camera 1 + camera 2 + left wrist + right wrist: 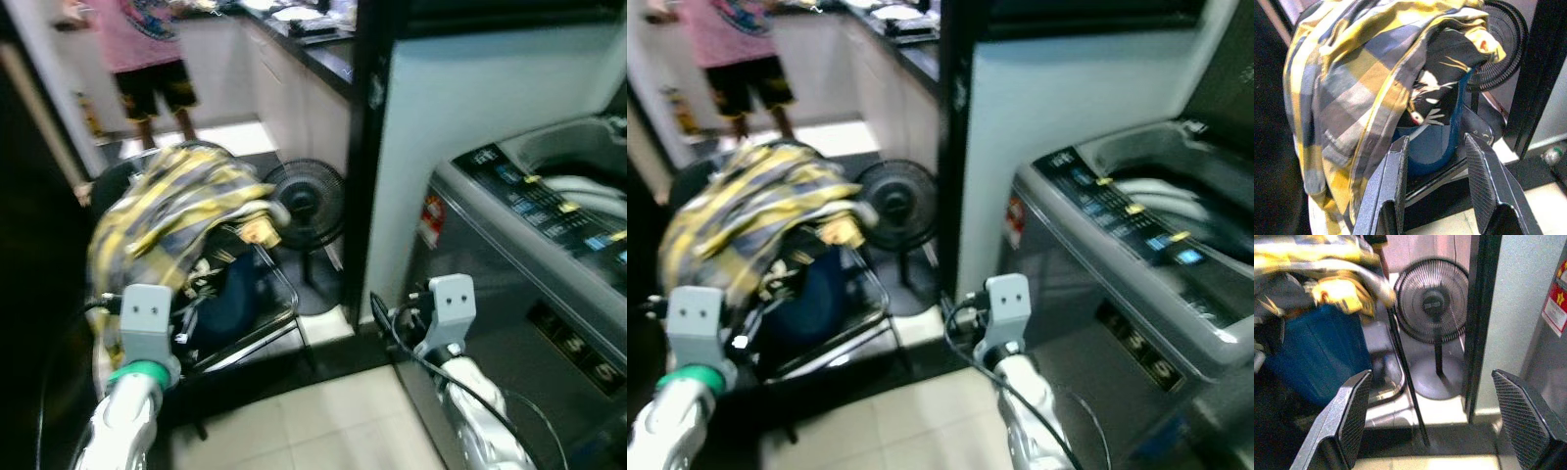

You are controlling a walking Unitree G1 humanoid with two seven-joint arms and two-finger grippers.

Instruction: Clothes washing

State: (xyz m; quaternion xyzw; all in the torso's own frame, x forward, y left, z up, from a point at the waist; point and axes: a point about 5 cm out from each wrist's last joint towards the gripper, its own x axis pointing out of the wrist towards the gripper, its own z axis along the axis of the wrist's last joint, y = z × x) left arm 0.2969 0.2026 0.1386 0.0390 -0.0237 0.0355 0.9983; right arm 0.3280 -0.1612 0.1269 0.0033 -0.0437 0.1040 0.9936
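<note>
The yellow shirt [1347,93] is hanging over the top of a blue basket [1430,147] on a chair [265,323]. It looks soft, light and floppy, so you should probably grab a thick fold near the top. Your left gripper [1437,181] is pointing at it with fingers spread apart. Your right gripper [1447,416] is spread wide too, holding nothing. A fan [306,204] is standing just behind, and the washing machine [549,255] is waiting open on your right. A person [147,49] is standing far back.
</note>
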